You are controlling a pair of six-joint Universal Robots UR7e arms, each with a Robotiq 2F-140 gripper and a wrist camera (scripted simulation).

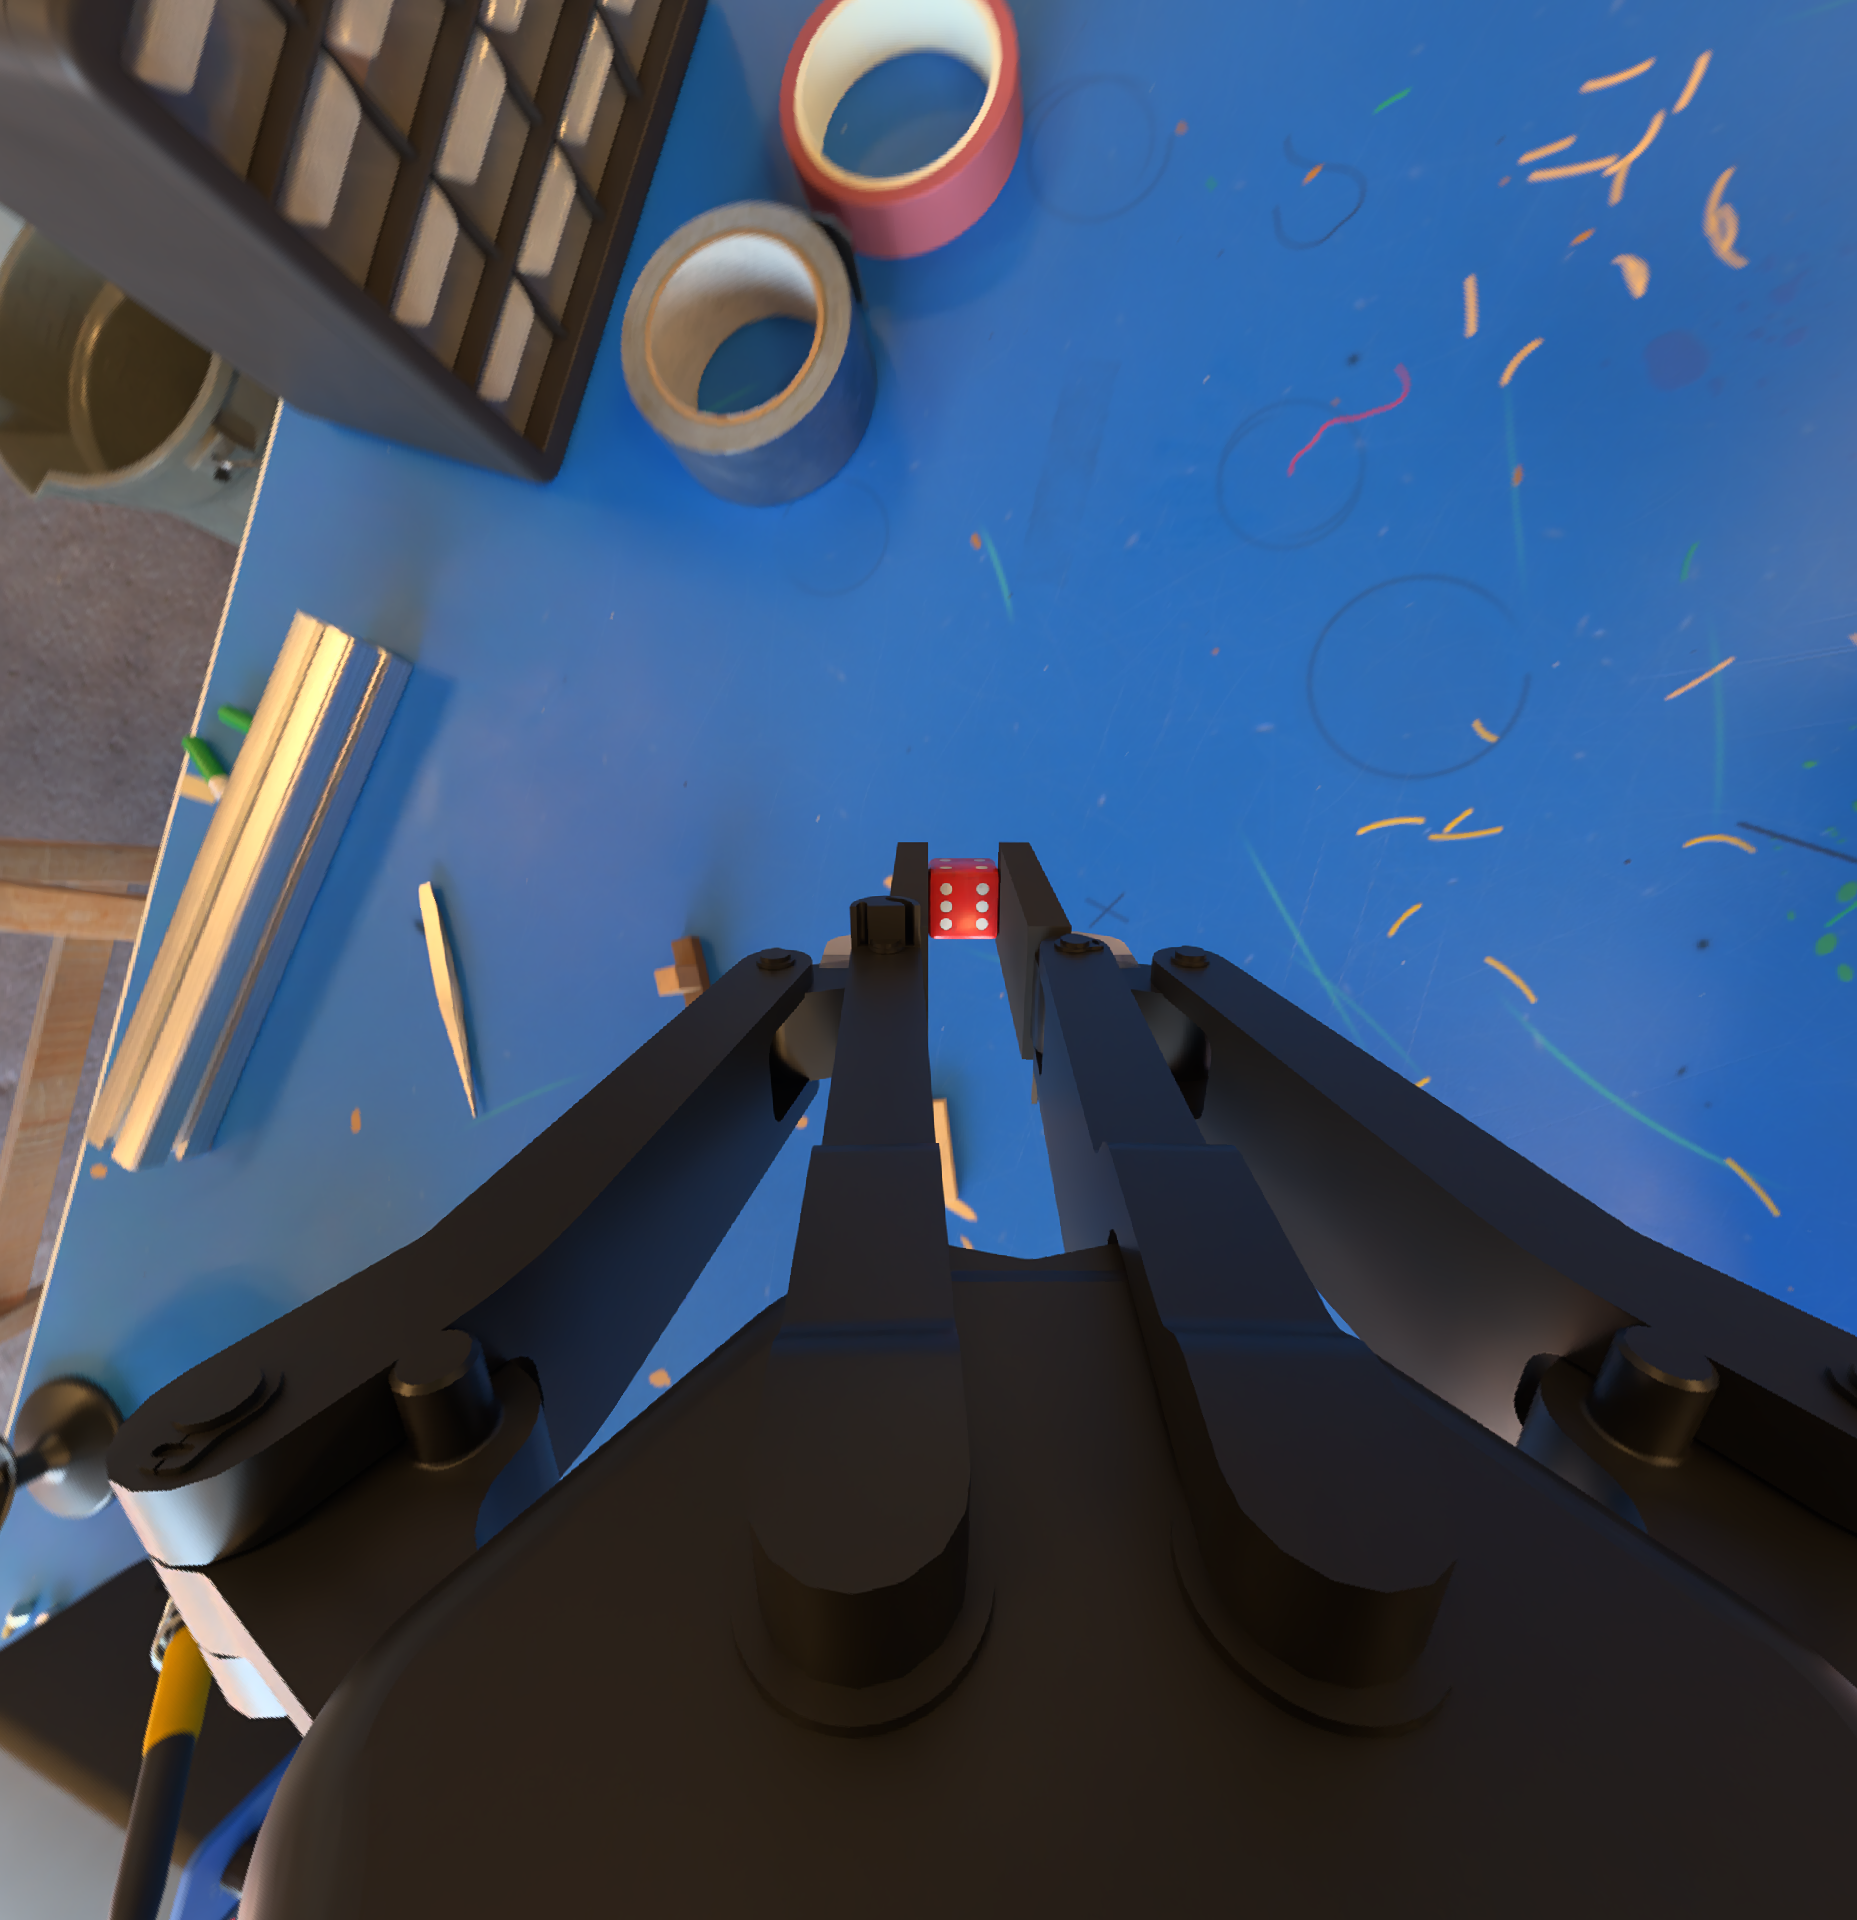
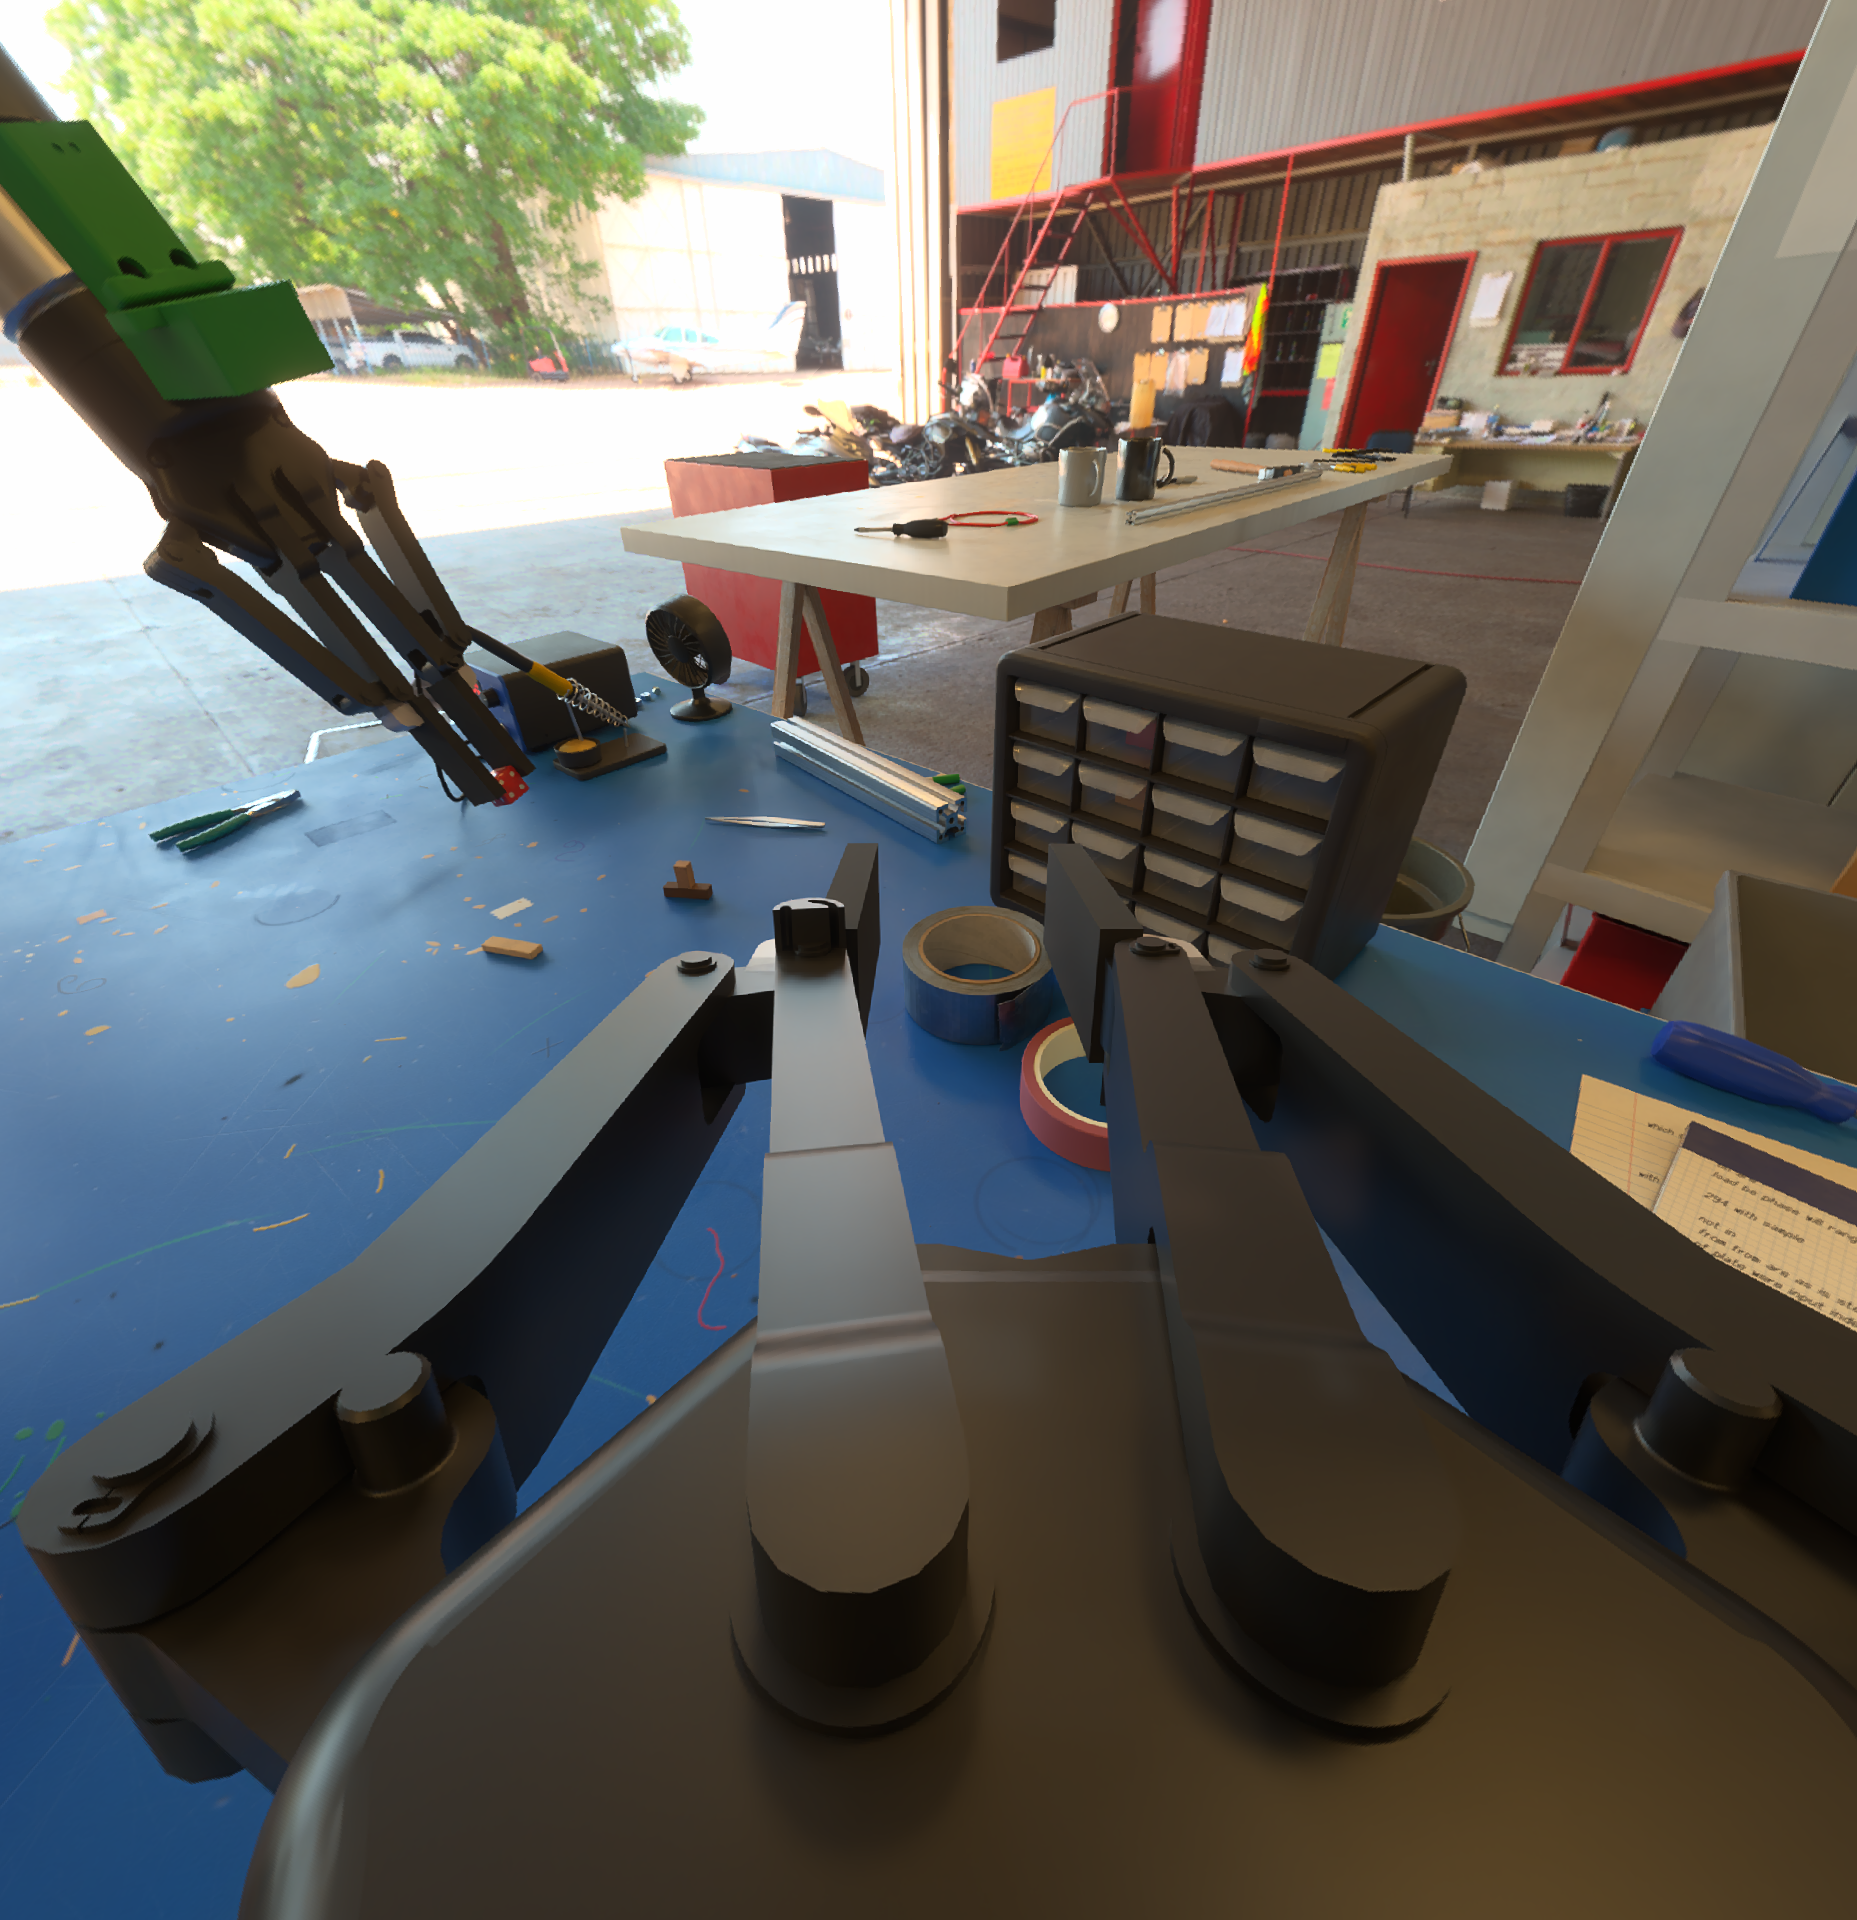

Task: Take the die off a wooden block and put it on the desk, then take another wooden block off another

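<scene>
My left gripper (image 1: 963, 871) is shut on a small red die (image 1: 963, 906) with white pips and holds it low over the blue desk (image 1: 1319, 935). The right wrist view shows this gripper (image 2: 488, 781) at the far left with the die (image 2: 509, 784) at its tips. A small wooden block stands on a wider wooden block (image 2: 687, 884) mid-desk, also seen in the left wrist view (image 1: 685, 971). A flat pale wooden block (image 2: 511, 947) lies alone nearer me. My right gripper (image 2: 963, 896) is open and empty above the desk, short of the tape rolls.
A blue tape roll (image 2: 971, 971), a red tape roll (image 2: 1059, 1091) and a black drawer cabinet (image 2: 1215, 790) stand ahead of my right gripper. Tweezers (image 2: 766, 822), an aluminium rail (image 2: 867, 790), green pliers (image 2: 223, 821), a soldering station (image 2: 581, 696) and a small fan (image 2: 690, 649) lie towards the far edge. A notepad (image 2: 1755, 1195) and a blue screwdriver (image 2: 1755, 1070) are at the right.
</scene>
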